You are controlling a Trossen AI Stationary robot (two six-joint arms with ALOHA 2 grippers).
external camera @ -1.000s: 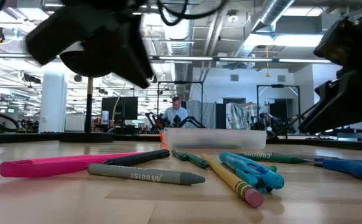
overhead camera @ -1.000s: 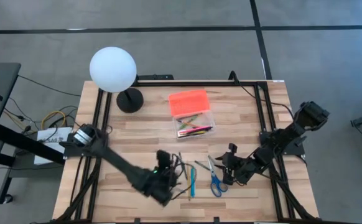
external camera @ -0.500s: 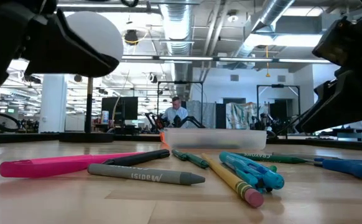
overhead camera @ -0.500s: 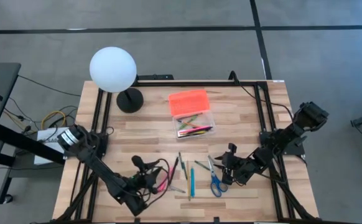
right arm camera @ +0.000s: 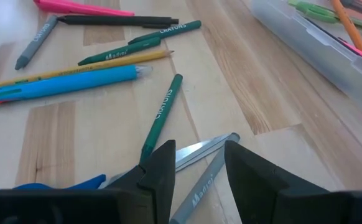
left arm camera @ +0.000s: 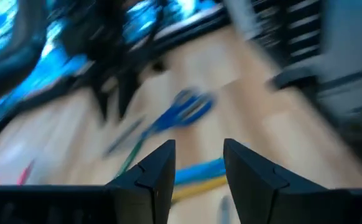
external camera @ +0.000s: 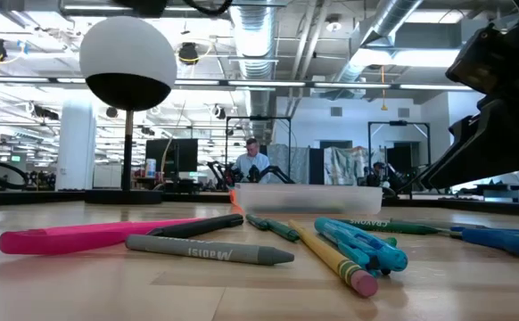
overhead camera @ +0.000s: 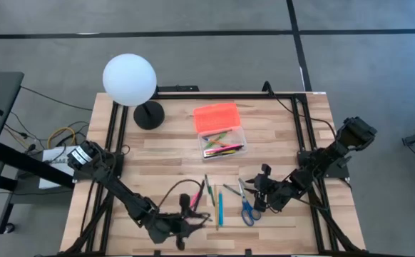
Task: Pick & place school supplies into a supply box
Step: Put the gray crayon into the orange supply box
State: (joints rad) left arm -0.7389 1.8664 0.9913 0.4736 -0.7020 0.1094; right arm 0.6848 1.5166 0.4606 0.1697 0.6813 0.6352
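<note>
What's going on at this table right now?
A two-armed robot is sorting school supplies into a clear supply box with its orange lid open. A few pens already lie inside. More pens, pencils and blue-handled scissors lie loose at the table's front. The left gripper and the right gripper are both empty, fingers apart, near the pile.

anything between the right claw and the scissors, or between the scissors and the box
Only a grey crayon, between the right claw and the scissors. The right claw, fingers apart and empty, sits right beside the scissors, whose blades show just past its fingers. Between scissors and the supply box lies bare table; the orange lid is swung back, the box open.
</note>
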